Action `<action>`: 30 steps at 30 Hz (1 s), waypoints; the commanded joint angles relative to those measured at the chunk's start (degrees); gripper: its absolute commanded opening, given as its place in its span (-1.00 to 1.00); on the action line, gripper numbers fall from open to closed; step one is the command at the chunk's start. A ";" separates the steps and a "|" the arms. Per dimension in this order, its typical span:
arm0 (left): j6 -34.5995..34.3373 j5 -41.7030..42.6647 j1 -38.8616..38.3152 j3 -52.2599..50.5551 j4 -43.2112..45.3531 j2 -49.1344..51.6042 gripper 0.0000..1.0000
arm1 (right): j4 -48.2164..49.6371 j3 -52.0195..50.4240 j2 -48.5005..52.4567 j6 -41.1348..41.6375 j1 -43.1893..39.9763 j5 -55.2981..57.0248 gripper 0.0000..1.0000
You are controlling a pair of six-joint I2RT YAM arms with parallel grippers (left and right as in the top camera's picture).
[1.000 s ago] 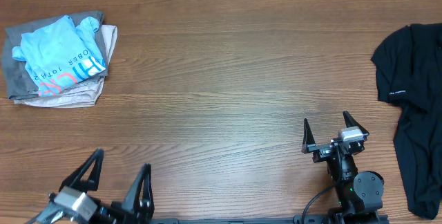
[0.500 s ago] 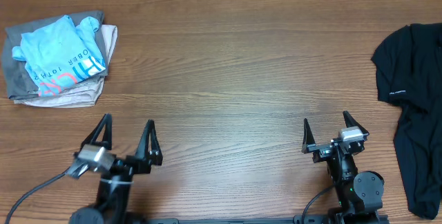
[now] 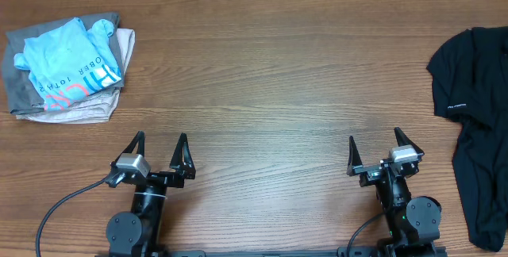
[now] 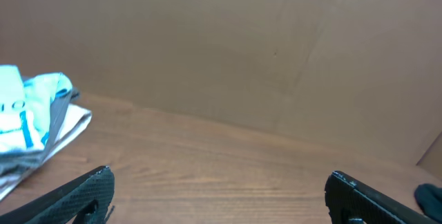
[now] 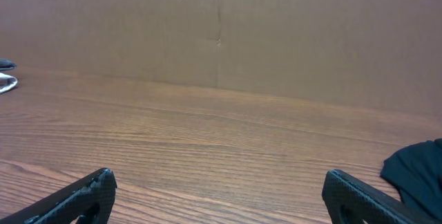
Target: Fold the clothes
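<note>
At ten o'clock on the table (image 3: pixel 262 74), the light blue T-shirt (image 3: pixel 71 63) lies folded on top of a grey garment (image 3: pixel 14 74) and a beige garment (image 3: pixel 91 113), well apart from both arms. At seven o'clock the left gripper (image 3: pixel 161 140) stands with its fingers spread wide and nothing between them. At five o'clock the right gripper (image 3: pixel 375 140) is the same, spread and empty. A crumpled black garment (image 3: pixel 476 106) sprawls at three o'clock.

We judge the blue shirt to be done and the black garment next. To do this well, we would have the right arm reach toward three o'clock, pinch one edge only, drag the cloth to the bare middle, and flatten it with both arms before any fold. The left arm should keep away from the finished stack.

On the blue shirt we read dark capitals, "OBER" and what looks like "10TH". The larger blue-and-red letters below are broken by folds. The black garment's small white mark is too small to read.
</note>
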 commanded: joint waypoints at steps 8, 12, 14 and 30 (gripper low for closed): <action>0.94 -3.98 2.84 -1.49 -8.11 -0.63 1.00 | 0.33 -0.59 -0.55 -0.15 -0.20 0.48 1.00; 1.09 -3.89 5.05 -1.49 -8.44 -0.63 1.00 | 0.33 -0.59 -0.55 -0.15 -0.20 0.48 1.00; 2.40 -3.82 5.16 -1.49 -8.44 -0.63 0.99 | 0.31 -0.59 -0.55 -0.15 -0.20 0.48 1.00; 15.37 0.24 5.11 -1.49 -8.66 -0.63 1.00 | 0.31 -0.59 -0.55 -0.15 -0.20 0.50 1.00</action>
